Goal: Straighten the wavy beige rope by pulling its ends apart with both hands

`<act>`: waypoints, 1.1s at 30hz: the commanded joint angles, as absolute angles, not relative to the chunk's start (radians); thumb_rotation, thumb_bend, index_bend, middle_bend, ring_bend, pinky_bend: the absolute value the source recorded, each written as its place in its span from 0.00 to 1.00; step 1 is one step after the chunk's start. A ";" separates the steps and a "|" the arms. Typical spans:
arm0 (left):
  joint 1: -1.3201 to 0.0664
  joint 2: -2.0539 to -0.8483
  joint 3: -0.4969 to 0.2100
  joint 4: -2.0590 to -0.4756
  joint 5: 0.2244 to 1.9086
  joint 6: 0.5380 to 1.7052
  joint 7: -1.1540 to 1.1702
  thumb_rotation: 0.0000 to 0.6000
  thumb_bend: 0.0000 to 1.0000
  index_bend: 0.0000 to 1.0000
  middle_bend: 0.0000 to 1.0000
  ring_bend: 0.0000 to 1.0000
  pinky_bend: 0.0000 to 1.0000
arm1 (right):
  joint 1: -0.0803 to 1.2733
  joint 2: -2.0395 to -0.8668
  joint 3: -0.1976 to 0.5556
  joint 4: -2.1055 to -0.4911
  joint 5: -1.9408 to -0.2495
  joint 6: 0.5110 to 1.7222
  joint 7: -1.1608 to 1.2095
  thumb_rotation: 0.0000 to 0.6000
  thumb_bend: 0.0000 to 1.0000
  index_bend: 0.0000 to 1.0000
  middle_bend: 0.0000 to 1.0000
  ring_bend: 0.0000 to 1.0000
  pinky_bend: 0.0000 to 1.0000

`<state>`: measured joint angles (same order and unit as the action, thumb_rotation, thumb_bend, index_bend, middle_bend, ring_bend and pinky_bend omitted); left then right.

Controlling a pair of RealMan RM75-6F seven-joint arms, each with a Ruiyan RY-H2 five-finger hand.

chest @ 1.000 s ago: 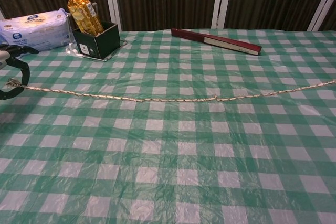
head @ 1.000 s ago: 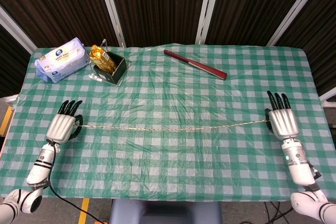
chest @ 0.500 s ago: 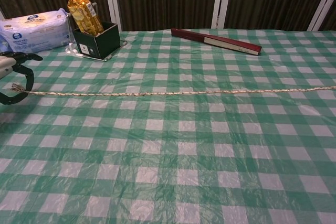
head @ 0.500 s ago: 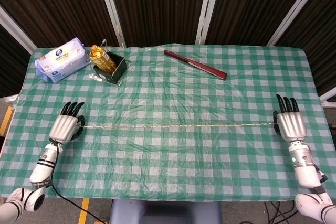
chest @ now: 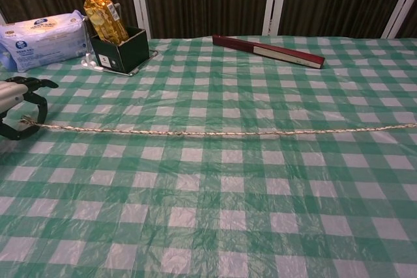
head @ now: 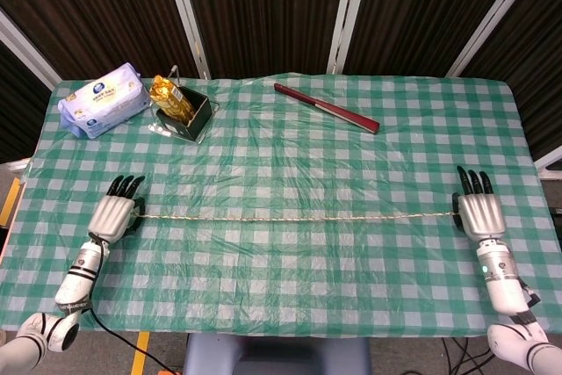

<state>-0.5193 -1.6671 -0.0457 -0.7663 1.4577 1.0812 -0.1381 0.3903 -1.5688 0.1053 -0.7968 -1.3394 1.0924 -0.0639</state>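
Green-checked tablecloth (head: 290, 155) before dark curtains (head: 263, 6); each robot hand, left (head: 112, 214) and right (head: 479, 212), pinches the rope (head: 290, 218).

A green-and-white checked cloth (head: 290, 155) covers the worktop. At the far left corner lies a blue-and-white pack of wipes (head: 104, 100). Just beside it, to the right, stands a black open box (head: 190, 117) with a gold foil packet (head: 169, 97) upright in it. Near the far edge, around the middle, a dark red folded fan (head: 326, 108) lies slantwise, well apart from the box.
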 commanded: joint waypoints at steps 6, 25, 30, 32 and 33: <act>-0.520 -1.682 -0.037 -0.735 1.464 1.069 -0.163 1.00 0.44 0.67 0.06 0.00 0.05 | 0.398 -1.600 0.104 -0.751 -1.345 1.074 -0.048 1.00 0.63 0.78 0.04 0.00 0.00; -0.512 -1.649 -0.040 -0.778 1.447 1.041 -0.173 1.00 0.43 0.11 0.01 0.00 0.02 | 0.393 -1.592 0.121 -0.784 -1.307 1.022 -0.093 1.00 0.58 0.43 0.02 0.00 0.00; -0.500 -1.620 -0.047 -0.822 1.448 1.073 -0.200 1.00 0.42 0.00 0.00 0.00 0.02 | 0.376 -1.564 0.126 -0.822 -1.305 1.051 -0.088 1.00 0.48 0.32 0.00 0.00 0.00; -0.491 -1.599 -0.049 -0.859 1.457 1.105 -0.218 1.00 0.42 0.00 0.00 0.00 0.02 | 0.359 -1.543 0.129 -0.857 -1.307 1.084 -0.079 1.00 0.43 0.23 0.00 0.00 0.00; -0.486 -1.587 -0.049 -0.881 1.462 1.123 -0.228 1.00 0.42 0.00 0.00 0.00 0.02 | 0.349 -1.530 0.130 -0.878 -1.311 1.107 -0.072 1.00 0.42 0.19 0.00 0.00 0.00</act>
